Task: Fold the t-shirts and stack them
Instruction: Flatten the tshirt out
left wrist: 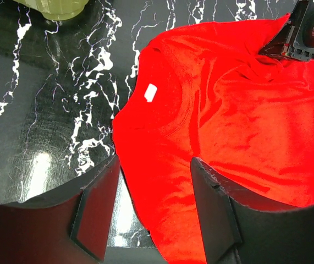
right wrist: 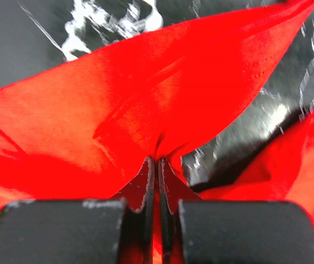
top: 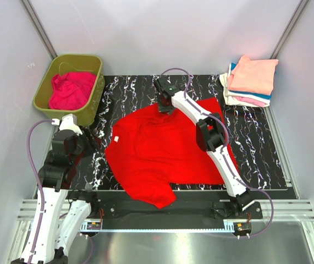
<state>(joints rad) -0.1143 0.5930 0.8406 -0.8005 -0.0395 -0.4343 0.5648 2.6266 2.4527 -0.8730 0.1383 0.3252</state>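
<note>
Well, the red t-shirt point(top: 162, 148) lies spread mid-frame; the right gripper point(top: 165, 107) is pinched shut on its upper edge, while the left gripper point(left wrist: 155, 165) gapes empty at left. Such a thin pinch could slip, or a one-sided pull bunch the cloth.

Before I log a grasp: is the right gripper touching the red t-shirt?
Touching. Right wrist view: right gripper pinches a fold of the red t-shirt.
</note>
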